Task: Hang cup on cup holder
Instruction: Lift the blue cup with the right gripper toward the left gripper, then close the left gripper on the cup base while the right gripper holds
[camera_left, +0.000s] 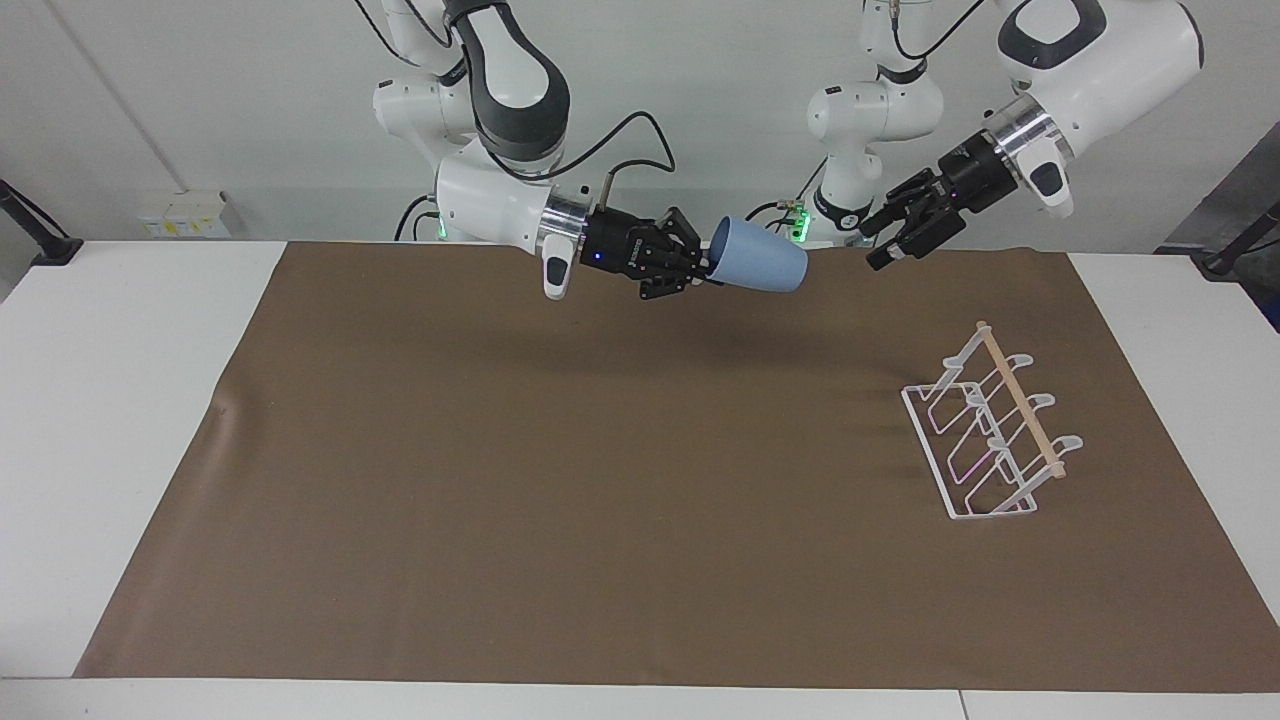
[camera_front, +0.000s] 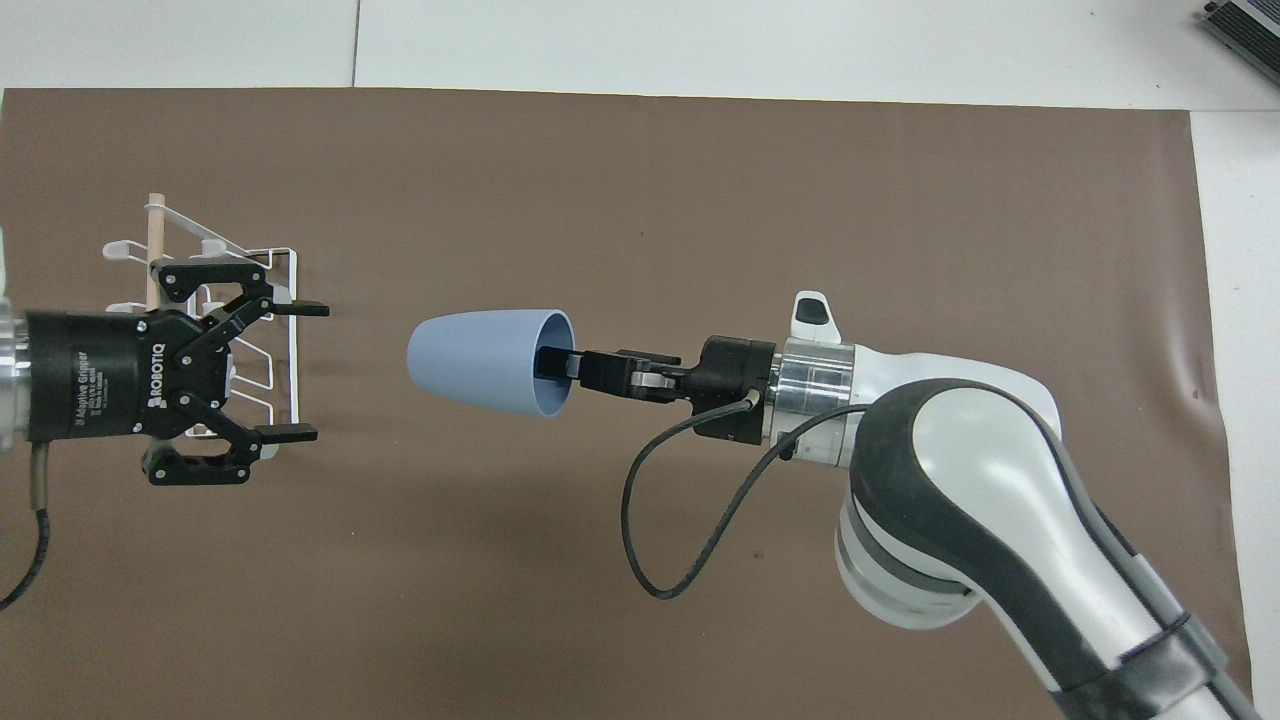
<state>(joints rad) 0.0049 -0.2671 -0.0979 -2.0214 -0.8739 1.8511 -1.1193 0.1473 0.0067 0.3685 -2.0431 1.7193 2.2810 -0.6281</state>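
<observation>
Cup (camera_left: 757, 266) looks like light, stiff, smooth plastic, so right gripper (camera_left: 700, 268) pinching its rim w/ 1 finger inside seems ok, left gripper (camera_left: 885, 240) spread wide over mat (camera_left: 560, 480), prob for handover.

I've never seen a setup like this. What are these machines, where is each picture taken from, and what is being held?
These are two robot arms at a table covered by a brown mat. One picture looks at them from across the table; the other looks down from above their own end, so the sides are swapped.

The right tool is in the air over the mat, shut on the rim of a light-blue cup that lies on its side, base pointing toward the left arm. The left tool, fingers spread open and holding nothing, is raised and faces the cup, with a gap between them.

On the mat, toward the left arm's end, stands the cup holder, a white wire rack with a wooden dowel. No cup hangs on it.
</observation>
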